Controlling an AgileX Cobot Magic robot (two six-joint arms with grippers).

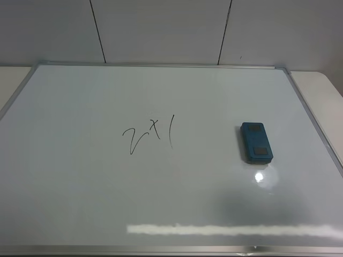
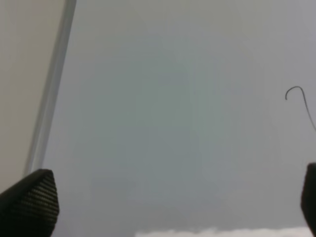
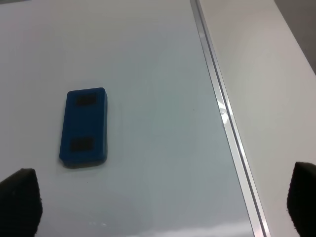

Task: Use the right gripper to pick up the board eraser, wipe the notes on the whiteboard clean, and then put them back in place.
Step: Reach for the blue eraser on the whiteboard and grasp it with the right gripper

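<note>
The whiteboard (image 1: 80, 182) lies flat and fills most of the exterior view. The notes (image 1: 150, 136), thin black strokes reading about "2 x 1", sit near its middle. The teal-blue board eraser (image 1: 256, 142) lies flat on the board to the right of the notes, dark patches up. Neither arm shows in the exterior view. In the right wrist view the right gripper (image 3: 162, 200) is open and empty, hovering above the board short of the eraser (image 3: 84, 126). In the left wrist view the left gripper (image 2: 170, 205) is open and empty over bare board, with one stroke (image 2: 297, 95) of the notes at the edge.
The board's silver frame (image 3: 222, 113) runs along the right side, with pale tabletop (image 3: 266, 74) beyond it. The tabletop also shows at the left (image 1: 10, 80). A panelled wall (image 1: 161, 27) stands behind. A glare strip (image 1: 230, 229) lies near the front edge.
</note>
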